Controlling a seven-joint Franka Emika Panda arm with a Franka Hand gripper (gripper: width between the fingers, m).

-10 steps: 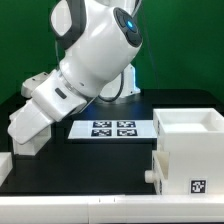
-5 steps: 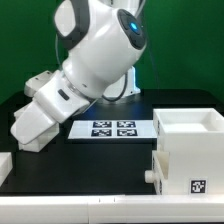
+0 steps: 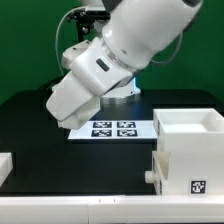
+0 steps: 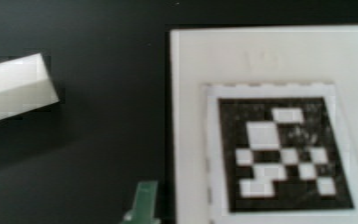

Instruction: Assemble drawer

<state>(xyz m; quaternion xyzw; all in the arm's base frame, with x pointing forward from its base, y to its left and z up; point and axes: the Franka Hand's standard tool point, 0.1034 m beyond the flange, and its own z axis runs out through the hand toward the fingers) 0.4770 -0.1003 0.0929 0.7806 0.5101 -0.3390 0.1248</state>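
Observation:
A tall white casing (image 3: 188,155) with an open top and a small tag on its front stands at the exterior view's right. A low white piece (image 3: 5,165) lies at the exterior view's left edge, mostly cut off; I cannot tell whether it is the drawer. The wrist view shows a white slab-like piece (image 4: 16,88) on the black table, apart from the marker board (image 4: 194,120). My arm (image 3: 95,80) hangs over the marker board's left end (image 3: 82,129) and hides the gripper in the exterior view. Only one green fingertip (image 4: 144,203) shows in the wrist view, most likely holding the tagged white piece beside it.
The black table (image 3: 70,170) runs to a white front edge. The marker board with several tags lies mid-table, just left of the casing. A small knob (image 3: 150,176) sticks out of the casing's left side. A green wall stands behind.
The arm has swung up and toward the exterior view's right. Its wrist end has moved from low over the table's left side to above the marker board's left end.

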